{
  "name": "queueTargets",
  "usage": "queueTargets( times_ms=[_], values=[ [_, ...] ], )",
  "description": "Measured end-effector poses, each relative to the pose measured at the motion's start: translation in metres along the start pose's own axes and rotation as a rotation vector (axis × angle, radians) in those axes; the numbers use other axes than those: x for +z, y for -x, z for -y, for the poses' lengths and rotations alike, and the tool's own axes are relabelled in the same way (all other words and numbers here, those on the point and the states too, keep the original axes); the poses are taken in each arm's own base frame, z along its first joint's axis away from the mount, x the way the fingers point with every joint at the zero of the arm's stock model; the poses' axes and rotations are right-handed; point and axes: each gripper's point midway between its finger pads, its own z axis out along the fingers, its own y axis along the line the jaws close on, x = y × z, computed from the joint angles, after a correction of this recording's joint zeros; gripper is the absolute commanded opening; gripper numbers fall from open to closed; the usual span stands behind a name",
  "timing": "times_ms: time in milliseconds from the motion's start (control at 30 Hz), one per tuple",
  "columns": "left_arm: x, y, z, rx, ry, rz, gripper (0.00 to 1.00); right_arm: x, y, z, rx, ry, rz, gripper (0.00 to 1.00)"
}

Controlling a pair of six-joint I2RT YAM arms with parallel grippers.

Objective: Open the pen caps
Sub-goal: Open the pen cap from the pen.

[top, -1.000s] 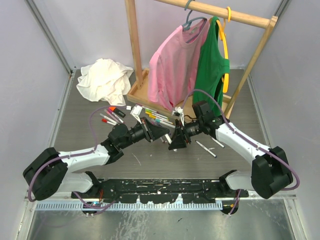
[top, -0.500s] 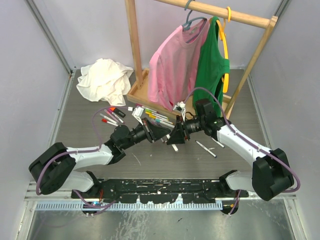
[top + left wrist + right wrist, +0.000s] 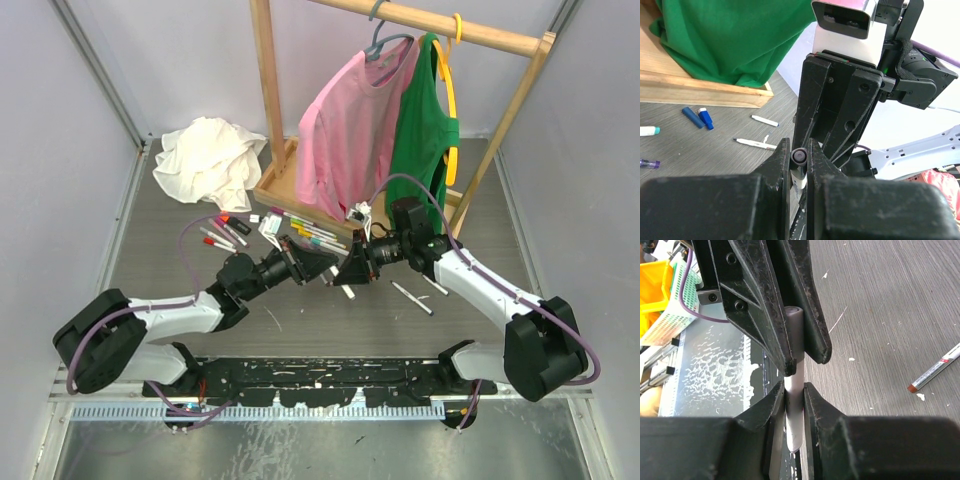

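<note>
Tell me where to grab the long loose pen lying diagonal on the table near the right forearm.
Take the pen at mid-barrel, coming straight down and closing across its width. It lies flat and diagonal on the table, thin and round, with bare surface on either side.

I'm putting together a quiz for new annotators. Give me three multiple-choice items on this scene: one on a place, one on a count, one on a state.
1. Where does the white cloth lie?
A. at the far-left corner of the table
B. under the right arm
C. inside a bin

2. How many shirts hang on the rack?
A. one
B. two
C. four

3. How do the pincers stand?
A. both open
B. only the left one shut
C. both shut on one pen

Answers:
1 A: the top view shows it crumpled there.
2 B: a pink shirt and a green shirt.
3 C: the left pincer and the right pincer clamp the same pen.
</note>
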Motion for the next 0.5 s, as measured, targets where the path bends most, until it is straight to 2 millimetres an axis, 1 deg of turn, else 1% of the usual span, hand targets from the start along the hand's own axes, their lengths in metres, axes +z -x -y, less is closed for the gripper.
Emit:
queueTargets(
  times_ms=[133,300,400,433,500],
  values=[
    [-0.002,0.004,0.002,0.016,-0.002,0.011,0.0,0.0,0.002,0.0,-0.015,0.003,0.005,0.01],
    [-0.008,0.01,0.004,0.028,0.005,0.032,0.0,0.001,0.006,-0.001,-0.043,0.011,0.013,0.0],
    [-0.012,0.021,0.006,0.034,0.004,0.057,0.0,0.002,0.014,-0.002,-0.095,0.016,0.025,0.0],
    [-0.014,0.036,0.004,0.048,0.013,0.106,0.0,0.002,0.014,-0.003,-0.094,0.016,0.021,0.0],
    [-0.021,0.078,0.0,0.093,0.046,0.233,0.0,0.002,0.007,-0.003,-0.066,0.018,-0.001,0.0]
  ],
)
